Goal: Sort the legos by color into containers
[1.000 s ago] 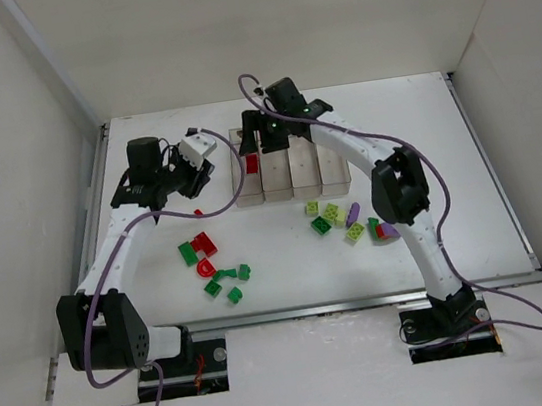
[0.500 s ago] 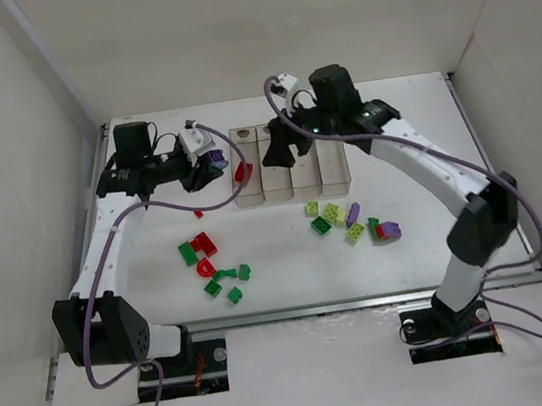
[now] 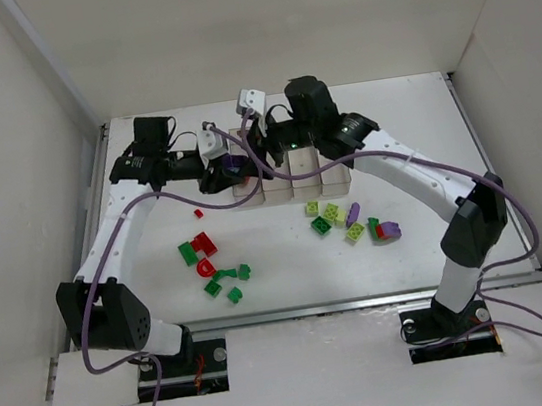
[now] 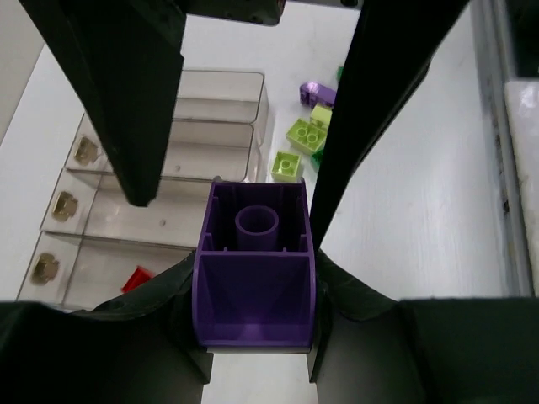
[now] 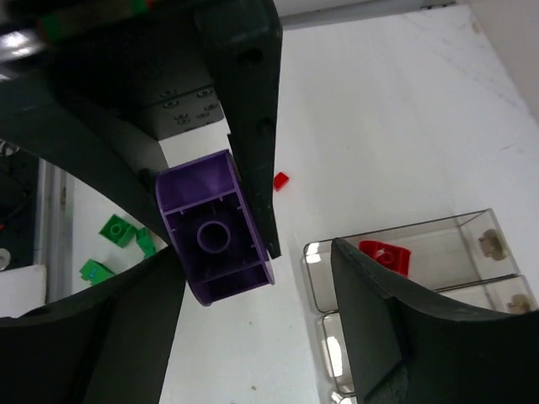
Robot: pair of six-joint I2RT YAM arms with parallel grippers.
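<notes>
Your white table (image 3: 432,130), boxed in by white walls (image 3: 1,150), carries the containers (image 3: 320,181). At their left end, your left gripper (image 4: 253,290) pinches a purple brick (image 4: 253,227). Your right gripper (image 5: 257,252) gapes wide close by, and from above both arms hide the containers' far ends.

You have one purple lego (image 4: 253,252) pinched in the left end effector (image 4: 256,290), hollow underside toward the wrist camera, held up just beside the containers (image 4: 226,91): four clear smoky bins joined in a row. A red lego (image 4: 137,279) lies in the end bin. On the counter (image 3: 289,261), a tiny red piece (image 3: 199,213) sits alone. Red and green legos (image 3: 209,262) cluster at left, and the mixed legos (image 3: 346,221) at right are yellow-green, green and purple.
</notes>
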